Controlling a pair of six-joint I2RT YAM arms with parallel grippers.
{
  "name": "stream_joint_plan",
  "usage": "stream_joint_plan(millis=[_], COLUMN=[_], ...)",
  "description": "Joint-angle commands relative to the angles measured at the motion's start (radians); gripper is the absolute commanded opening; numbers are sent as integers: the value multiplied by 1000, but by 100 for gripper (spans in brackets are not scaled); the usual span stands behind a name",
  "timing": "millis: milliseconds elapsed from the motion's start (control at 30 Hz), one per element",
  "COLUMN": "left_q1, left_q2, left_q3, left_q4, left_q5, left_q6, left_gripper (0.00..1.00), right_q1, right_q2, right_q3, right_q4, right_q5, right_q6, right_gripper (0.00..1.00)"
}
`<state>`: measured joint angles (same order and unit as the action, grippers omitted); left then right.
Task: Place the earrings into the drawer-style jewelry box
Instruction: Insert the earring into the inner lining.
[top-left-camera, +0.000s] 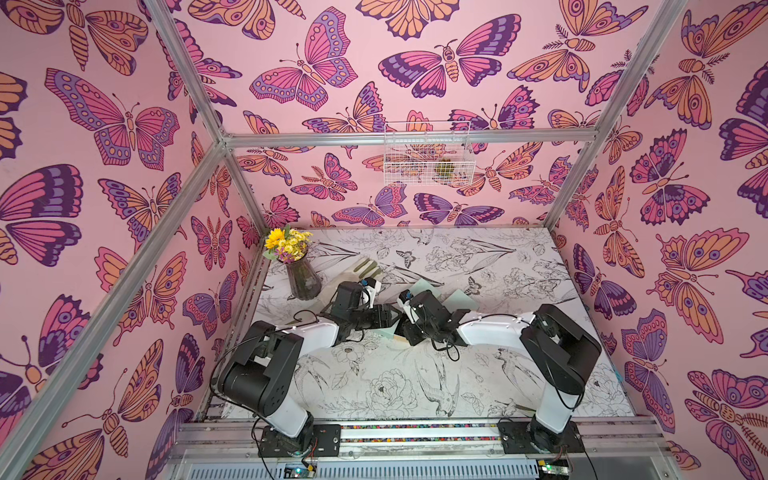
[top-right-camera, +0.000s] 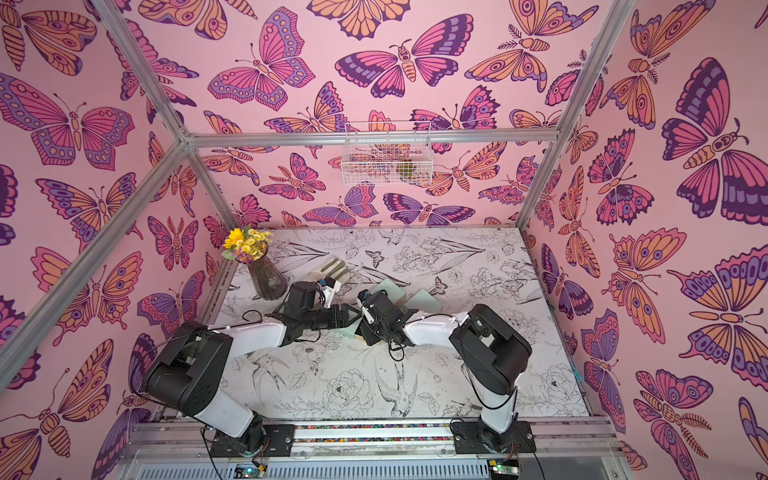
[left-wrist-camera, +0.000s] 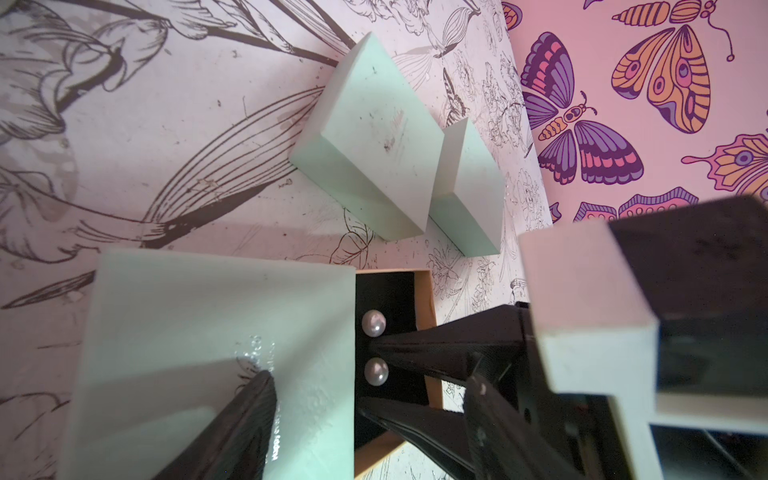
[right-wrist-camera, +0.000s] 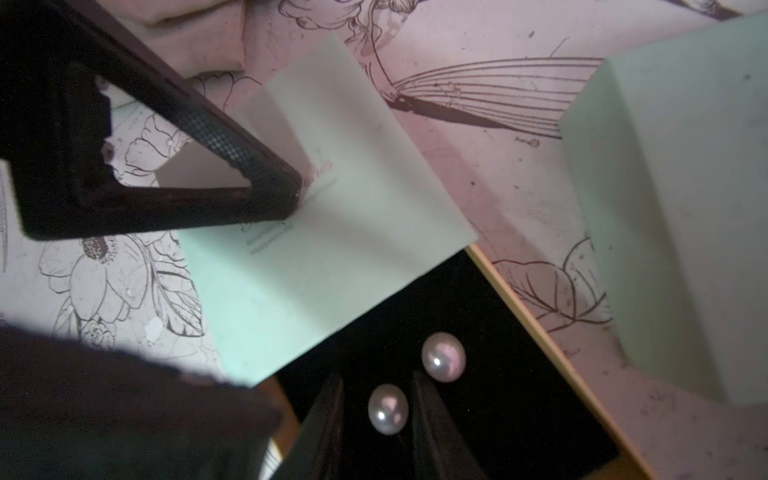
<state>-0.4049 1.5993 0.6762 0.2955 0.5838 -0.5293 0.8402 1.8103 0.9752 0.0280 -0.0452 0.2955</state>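
Right gripper (right-wrist-camera: 378, 376): jaws parted, nothing clamped. Its fingers reach into the open drawer (right-wrist-camera: 511, 316) that sticks out of the mint-green jewelry box (right-wrist-camera: 332, 232). Pearl earring A (right-wrist-camera: 387, 409) lies on the black drawer lining between the two fingers, with a gap visible on each side. Pearl earring B (right-wrist-camera: 443, 356) lies on the same lining just outside one finger, near its tip, close to A but not touching it. The left wrist view agrees: one fingertip of the right gripper sits between the two pearls. The box body covers the rest of the drawer, just ahead of the right fingertips. Left gripper (top-left-camera: 387, 317): one finger (right-wrist-camera: 257, 166) rests its tip on the box's top face. The other finger is not clearly seen, so I cannot tell whether this gripper clamps the box or only presses on it. A larger mint-green block (left-wrist-camera: 370, 137) and a smaller mint-green block (left-wrist-camera: 469, 187) lie side by side beyond the drawer, apart from both grippers. A flower vase (top-left-camera: 303, 282) stands outboard of the left gripper, well apart.
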Motion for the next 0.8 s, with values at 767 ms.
stream_joint_plan(millis=[767], left_q1=[13], left_q2=[-128], left_q3=[86], left_q4=[-215], left_q5=[-90], left_q6=[91], left_gripper=[75], right_q1=[-70], right_q2=[-231], right_q3=[-81], right_q4=[-181], right_q5=[117], right_q6=[225], right_gripper=[15])
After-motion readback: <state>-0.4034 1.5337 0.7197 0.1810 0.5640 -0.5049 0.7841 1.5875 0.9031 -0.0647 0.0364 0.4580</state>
